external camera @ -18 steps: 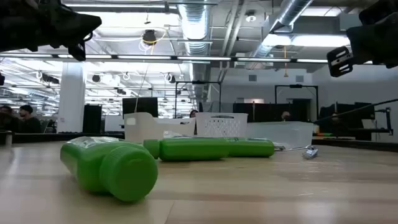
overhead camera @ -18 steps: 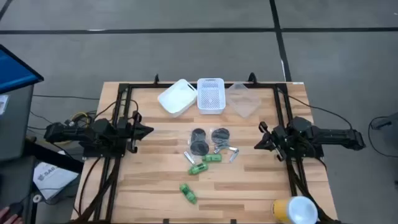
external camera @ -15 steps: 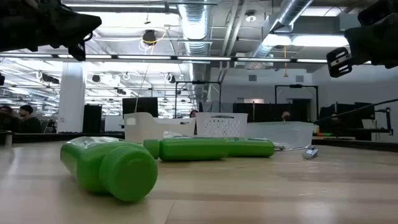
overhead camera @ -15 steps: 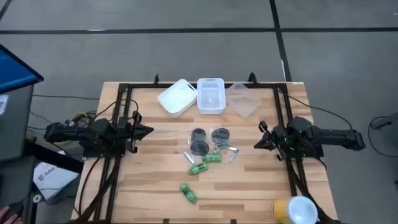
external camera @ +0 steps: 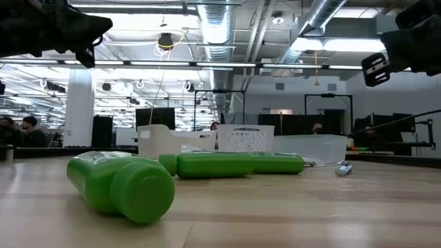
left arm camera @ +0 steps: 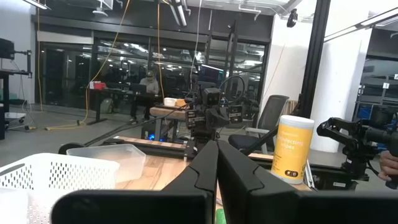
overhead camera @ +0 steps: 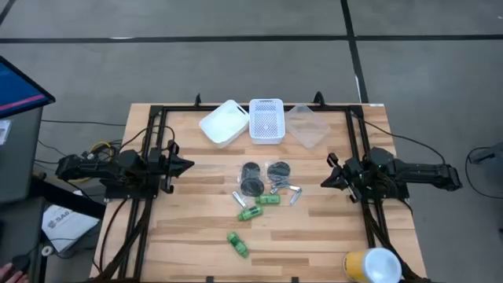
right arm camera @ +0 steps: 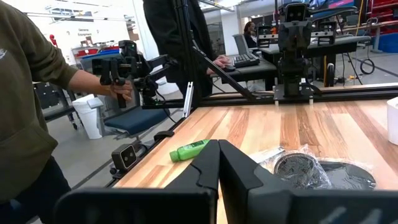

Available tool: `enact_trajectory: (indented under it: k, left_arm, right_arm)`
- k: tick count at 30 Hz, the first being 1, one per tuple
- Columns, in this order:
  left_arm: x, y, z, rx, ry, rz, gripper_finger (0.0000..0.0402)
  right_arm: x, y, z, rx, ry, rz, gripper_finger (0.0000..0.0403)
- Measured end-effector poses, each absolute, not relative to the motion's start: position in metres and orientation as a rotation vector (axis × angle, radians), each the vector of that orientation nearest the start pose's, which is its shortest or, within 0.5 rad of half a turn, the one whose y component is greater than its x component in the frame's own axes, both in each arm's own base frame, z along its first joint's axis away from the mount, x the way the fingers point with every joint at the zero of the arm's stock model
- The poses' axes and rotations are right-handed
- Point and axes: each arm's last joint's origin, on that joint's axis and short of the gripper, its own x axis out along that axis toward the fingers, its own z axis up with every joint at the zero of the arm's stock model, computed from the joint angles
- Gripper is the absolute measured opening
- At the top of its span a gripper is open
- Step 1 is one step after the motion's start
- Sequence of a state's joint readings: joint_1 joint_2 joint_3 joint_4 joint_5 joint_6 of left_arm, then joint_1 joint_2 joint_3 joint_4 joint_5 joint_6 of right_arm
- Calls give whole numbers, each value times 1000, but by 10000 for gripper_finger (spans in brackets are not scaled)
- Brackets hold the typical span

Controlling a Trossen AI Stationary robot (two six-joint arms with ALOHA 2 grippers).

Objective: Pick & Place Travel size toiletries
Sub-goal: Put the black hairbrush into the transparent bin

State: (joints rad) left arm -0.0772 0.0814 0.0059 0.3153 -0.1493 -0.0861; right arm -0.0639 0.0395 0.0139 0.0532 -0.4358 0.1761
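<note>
Nothing has changed across the last half second: both arms hold the same pose and every item lies where it lay, so the task has not begun and no item has been lifted. The left end effector (overhead camera: 182, 166) hangs above the table's left edge, its fingers pressed together with nothing between them, as the left wrist view shows. The right end effector (overhead camera: 332, 179) mirrors it above the right edge, likewise closed on nothing.

The toiletries sit loose around the middle of the table (overhead camera: 189, 236). Three round black pots (overhead camera: 252, 186) cluster at the centre, with thin silver tubes (overhead camera: 295, 194) just beside them towards the right. Two green bottles (overhead camera: 269, 200) lie just nearer the front edge, and a third green bottle (overhead camera: 237, 244) lies alone, apart from the rest and close to the front edge.

Along the back edge stand a white bin (overhead camera: 223, 123), a white basket (overhead camera: 266, 120) and a clear tub (overhead camera: 307, 126), touching or nearly so. A yellow canister (overhead camera: 371, 266) stands at the front right corner.

By my judgement the first pick lies ahead, and either arm must open its fingers before reaching in.
</note>
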Motion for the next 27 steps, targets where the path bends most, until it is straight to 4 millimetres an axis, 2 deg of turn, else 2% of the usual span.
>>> enact_trajectory:
  k: [6, 8, 10, 12, 15, 17, 21, 24, 27]
  left_arm:
    - [99, -3, 189, -113, -243, 61, 2]
    - [99, -3, 190, -114, -248, 61, 2]
    - [99, -3, 190, -114, -250, 61, 2]
    - [99, -3, 190, -114, -251, 61, 2]
    - [99, -3, 191, -115, -259, 60, 2]
    - [99, -3, 191, -116, -260, 60, 2]
    - [99, -3, 191, -116, -264, 60, 2]
    - [99, -3, 191, -116, -265, 60, 2]
    - [99, -3, 191, -116, -265, 60, 2]
  right_arm:
    - [98, 5, 174, 180, -40, 340, 0]
    - [96, 3, 191, 163, -196, 270, 0]
    - [89, 0, 217, 130, -355, 171, 0]
    - [82, -3, 241, 87, -395, 56, 0]
    - [80, -8, 270, 67, -266, -138, 1]
    - [85, -11, 290, 72, -159, -235, 9]
    - [110, -13, 323, 61, 85, -281, 50]
    - [132, -16, 347, 61, 205, -311, 93]
    - [157, -18, 357, 98, 360, -351, 140]
